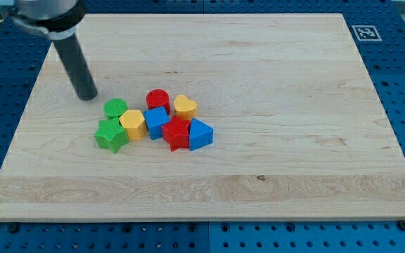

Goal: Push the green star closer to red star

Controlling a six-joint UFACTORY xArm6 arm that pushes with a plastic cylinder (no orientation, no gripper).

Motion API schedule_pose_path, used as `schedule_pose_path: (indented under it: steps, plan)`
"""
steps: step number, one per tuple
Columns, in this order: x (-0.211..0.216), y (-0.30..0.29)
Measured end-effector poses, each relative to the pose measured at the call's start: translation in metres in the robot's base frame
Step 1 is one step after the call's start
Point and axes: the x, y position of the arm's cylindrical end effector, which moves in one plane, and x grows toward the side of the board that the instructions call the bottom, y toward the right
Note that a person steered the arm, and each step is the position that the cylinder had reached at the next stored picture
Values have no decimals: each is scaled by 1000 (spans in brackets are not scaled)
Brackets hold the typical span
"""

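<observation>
Standing on the worktop [273,84], my tip [86,97] is clear of every block. This arm carries no hand, only a straight rod, so nothing spreads or pinches.

The green star [111,135] lies below my tip and slightly toward the view's right, near but not touching it. A green disc [115,107] sits between the two, just right of my tip. The red star [176,133] is farther right of my tip, beyond the green star. Between the stars stand a yellow block [133,124], touching the green star, and a blue block [156,121] against the red star. Past those, from my tip, come a red cylinder [158,100], a yellow heart [185,106] and a blue wedge [200,133].

The green star looks small, rigid and light, so it should slide easily on the smooth wood. Its points will likely make it spin if pushed off centre. I judge the best contact is its left face, in a notch between two points, pushing toward the view's right. My tip would first need to pass down the star's left side, avoiding the green disc. The yellow and blue blocks block the straight line, so they would probably be shoved along, or the star steered below them.
</observation>
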Motion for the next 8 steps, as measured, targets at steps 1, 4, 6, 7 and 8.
schedule_pose_path:
  steps: [1, 4, 6, 7, 8]
  plan:
    - [29, -7]
    - [82, 1]
    - [120, 18]
    - [113, -2]
    - [88, -8]
